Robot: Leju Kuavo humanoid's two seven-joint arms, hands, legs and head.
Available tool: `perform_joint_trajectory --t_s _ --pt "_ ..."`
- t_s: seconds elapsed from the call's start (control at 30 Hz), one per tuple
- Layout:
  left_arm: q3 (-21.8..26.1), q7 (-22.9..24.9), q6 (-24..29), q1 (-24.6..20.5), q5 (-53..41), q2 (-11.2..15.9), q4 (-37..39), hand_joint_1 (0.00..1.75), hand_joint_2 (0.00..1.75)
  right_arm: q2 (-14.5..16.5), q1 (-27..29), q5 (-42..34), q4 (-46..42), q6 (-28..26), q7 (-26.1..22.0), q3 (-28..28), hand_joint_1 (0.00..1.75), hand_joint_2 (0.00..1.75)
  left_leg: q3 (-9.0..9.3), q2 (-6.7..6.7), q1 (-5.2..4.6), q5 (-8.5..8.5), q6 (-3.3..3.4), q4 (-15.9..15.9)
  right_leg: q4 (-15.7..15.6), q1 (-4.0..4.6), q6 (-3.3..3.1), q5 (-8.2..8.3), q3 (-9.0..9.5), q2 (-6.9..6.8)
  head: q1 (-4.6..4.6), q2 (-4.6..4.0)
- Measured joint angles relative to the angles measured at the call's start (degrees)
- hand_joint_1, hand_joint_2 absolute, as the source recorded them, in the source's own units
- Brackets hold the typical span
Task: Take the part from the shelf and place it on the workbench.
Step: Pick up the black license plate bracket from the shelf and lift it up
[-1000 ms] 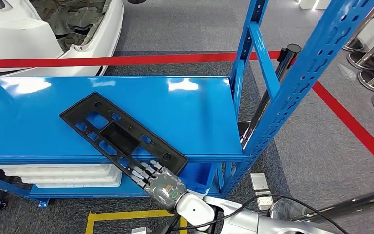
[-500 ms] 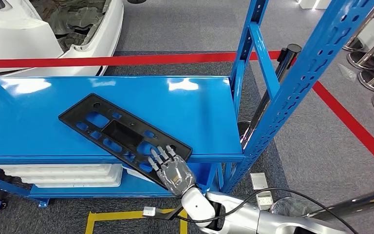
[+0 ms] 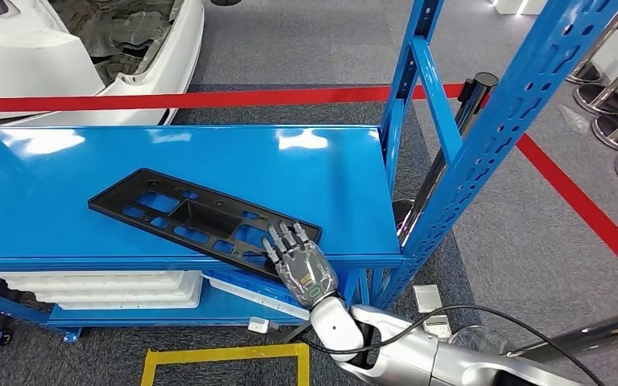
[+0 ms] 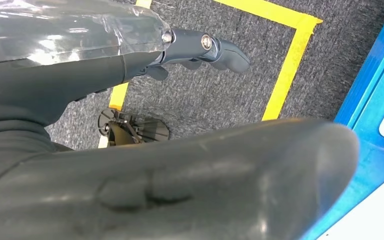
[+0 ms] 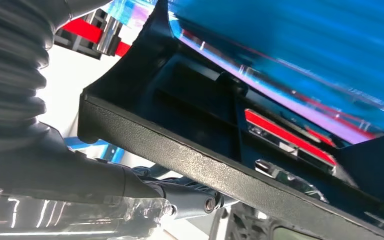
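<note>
right hand takes hold of the part at the shelf's front edge

grey carpet crossed by red tape [image 3: 209,98] lay behind a blue shelf [image 3: 322,189], and a white car body [image 3: 16,56] stood beyond it. the black part [image 3: 197,223], a long flat panel full of cut-outs, lay slantwise on the top deck, its near end reaching the shelf's front lip. that overhang looked useful: it gave fingers room to get beneath the panel.

the right hand [image 3: 302,261] came up from below and met that near end, fingers lying over the top face. the right wrist view showed the part's rim [image 5: 230,170] close above a dark finger passing under it, so the hand seemed to be gripping the panel from both faces, though how firm that grip was could not be told. the part itself sat flat on the shelf, not yet lifted.

the left hand [image 4: 155,150] hung low over the carpet near a yellow floor line [image 4: 285,70], fingers apart and holding nothing, probably kept clear of the reach.

white trays [image 3: 113,289] sat on the lower deck. lifting a long panel by one end would likely let the far end drag or swing.
</note>
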Motion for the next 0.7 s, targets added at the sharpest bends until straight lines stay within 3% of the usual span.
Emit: perform_joint_trajectory --t_s 0.13,0.37,0.7 --pt "-0.21 0.0 0.11 0.01 0.15 0.17 -0.15 0.0 0.0 -0.11 0.55 -3.21 -0.32 -3.68 -1.65 -1.35 0.0 1.75 0.0 0.0 0.0 0.0 0.0 0.0 0.0 0.0 0.0 0.0 0.0 0.0 0.0 0.0" --pt "-0.34 0.16 -0.04 -0.02 -0.03 0.24 -0.46 0.0 0.0 -0.12 2.82 -19.78 -0.54 -13.12 -11.57 -4.05 0.0 1.75 0.0 0.0 0.0 0.0 0.0 0.0 0.0 0.0 0.0 0.0 0.0 0.0 -0.01 0.0" --pt "-0.86 0.44 0.21 -0.01 0.03 0.39 -0.99 0.0 0.0 -0.02 3.7 -27.95 -0.51 -16.29 -16.1 -5.83 0.0 1.75 0.0 0.0 0.0 0.0 0.0 0.0 0.0 0.0 0.0 0.0 0.01 0.0 0.01 0.0"
